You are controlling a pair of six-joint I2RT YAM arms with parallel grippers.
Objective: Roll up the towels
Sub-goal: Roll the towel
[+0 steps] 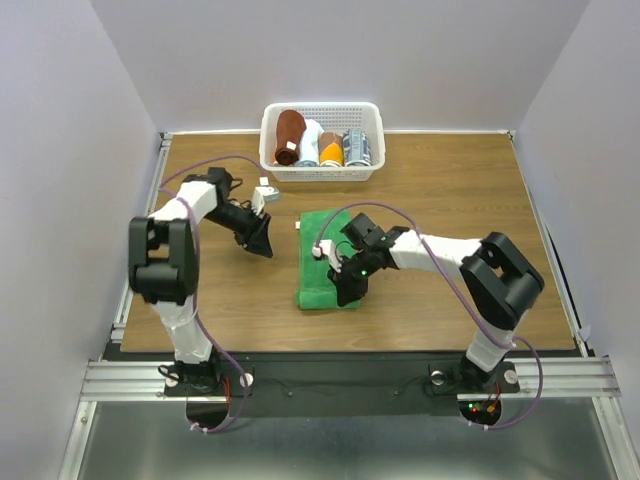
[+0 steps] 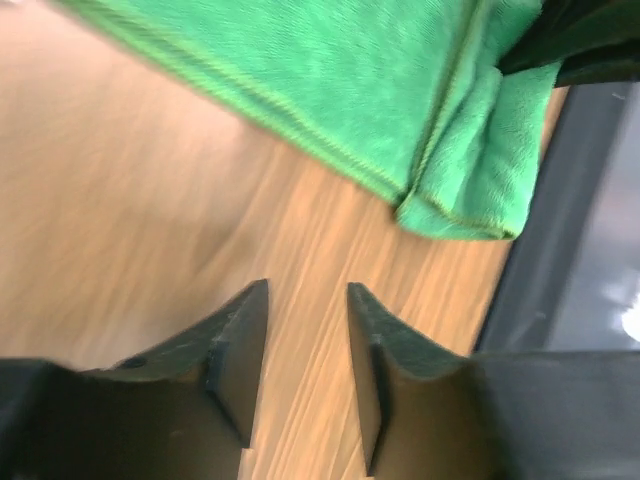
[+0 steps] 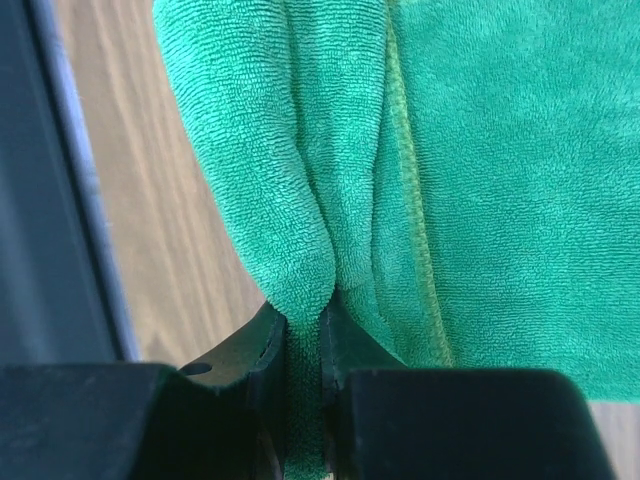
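Note:
The bright green towel (image 1: 320,245) lies flat in the middle of the table. My right gripper (image 1: 345,287) sits on its near right part, shut on a pinched-up fold of the green towel (image 3: 470,150), and the terry cloth fills the gap between the right gripper's (image 3: 303,322) jaws. Left of the towel hangs my left gripper (image 1: 263,243), open and apart from the cloth. In the left wrist view only bare wood shows between the left gripper's (image 2: 307,292) jaws, and the green towel's (image 2: 350,80) folded corner lies beyond them. The reddish-brown towel (image 1: 289,136) stands rolled in the basket.
A white slotted basket (image 1: 322,173) stands at the back centre, holding white, orange and grey-patterned rolls beside the brown one. A small white camera sits on the left arm. Walls close in the table on three sides.

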